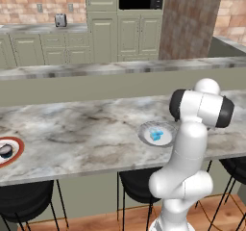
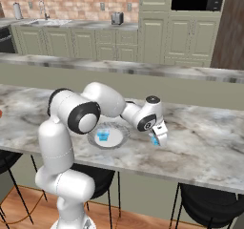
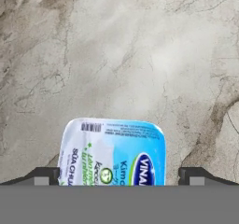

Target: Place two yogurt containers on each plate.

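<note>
One yogurt container [image 2: 103, 137] sits on the grey-rimmed plate [image 2: 119, 140], seen from the other side as the container [image 1: 156, 135] on the plate [image 1: 144, 131]. Just right of that plate, my gripper [image 2: 157, 138] points down at the marble counter over a second yogurt container [image 2: 153, 140]. From the hand, this container [image 3: 114, 148] shows its printed blue-and-white lid between the fingertips [image 3: 46, 176], which stand wide on either side; the gripper [image 3: 119, 178] is open. The red-rimmed plate [image 1: 18, 148] lies at the far left with a small dark-and-pale thing on it.
Black stools [image 2: 205, 202] stand under the counter's front edge [image 2: 181, 175]. A raised second counter [image 2: 143, 68] runs behind the work surface. Bare marble [image 2: 209, 137] stretches right of the gripper and between the two plates.
</note>
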### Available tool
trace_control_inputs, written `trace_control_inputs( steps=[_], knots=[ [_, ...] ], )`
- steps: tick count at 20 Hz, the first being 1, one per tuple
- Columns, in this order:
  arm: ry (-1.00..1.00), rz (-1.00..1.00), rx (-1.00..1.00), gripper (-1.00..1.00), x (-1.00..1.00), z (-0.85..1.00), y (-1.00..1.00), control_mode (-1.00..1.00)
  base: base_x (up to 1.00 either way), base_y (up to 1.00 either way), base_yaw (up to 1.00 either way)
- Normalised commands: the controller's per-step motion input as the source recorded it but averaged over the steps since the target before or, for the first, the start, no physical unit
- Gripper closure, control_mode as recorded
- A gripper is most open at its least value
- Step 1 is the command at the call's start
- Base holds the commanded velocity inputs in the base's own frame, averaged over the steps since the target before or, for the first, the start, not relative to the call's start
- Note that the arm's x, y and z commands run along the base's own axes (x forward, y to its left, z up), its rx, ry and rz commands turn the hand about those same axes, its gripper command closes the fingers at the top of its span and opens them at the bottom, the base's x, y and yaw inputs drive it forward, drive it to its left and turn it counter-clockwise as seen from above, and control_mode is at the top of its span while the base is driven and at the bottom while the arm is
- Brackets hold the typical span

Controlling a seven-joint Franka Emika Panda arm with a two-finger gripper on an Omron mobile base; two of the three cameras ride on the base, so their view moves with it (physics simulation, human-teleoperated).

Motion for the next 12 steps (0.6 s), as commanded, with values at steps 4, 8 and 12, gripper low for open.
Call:
trace_control_inputs(
  steps=[4,8,12],
  knots=[
    [0.0,0.0,0.0,-1.0,0.04,-0.05,0.0,-1.0,0.0,0.0,0.0],
    [-0.04,0.0,0.02,-1.0,0.0,0.0,0.0,-1.0,0.0,0.0,0.0],
    [-0.02,0.0,0.03,-1.0,0.0,0.0,0.0,-1.0,0.0,0.0,0.0]
  ],
)
